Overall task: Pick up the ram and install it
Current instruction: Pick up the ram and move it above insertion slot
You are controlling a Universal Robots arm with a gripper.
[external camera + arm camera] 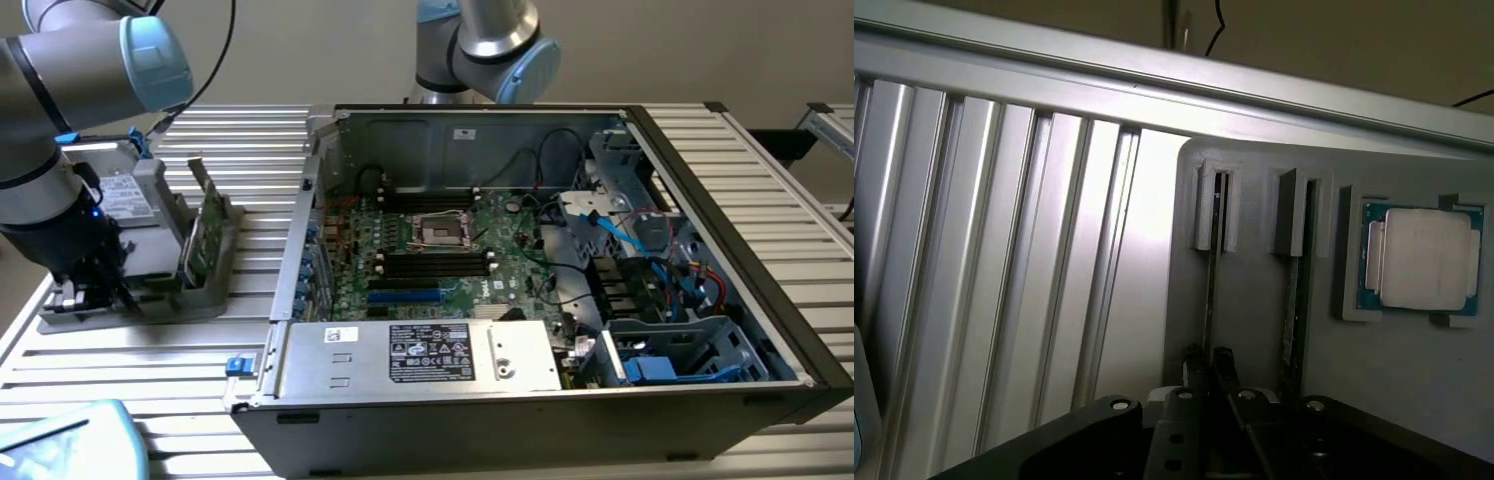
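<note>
Item one, nearest: the gripper [1208, 358], its jaws narrow and set on either face of the ram [1211, 270], gripping it near the middle. The ram stands on edge in a slot of the grey holder [1254, 330], not yet raised, with its far end seated in an end guide. Item two, just beside it in the neighbouring slot: a second stick [1296, 290], upright and apart from the jaws. Item three, further along the holder: a square silver processor [1422, 258], lying flat in its own pocket. Item four: the slatted desk [134, 370], which carries the holder [200, 295] by its edge at the exterior view's left, with the gripper [91, 290] down over it. Item five, farthest: the open computer case [707, 130] at the desk's middle, with its motherboard [427, 260] exposed. We judge the step in hand to be the grasp, with pick-up barely begun and installation untouched. Any withdrawal would, in our view, need a firm hold and a straight pull along the guides, clear of the neighbouring stick.
</note>
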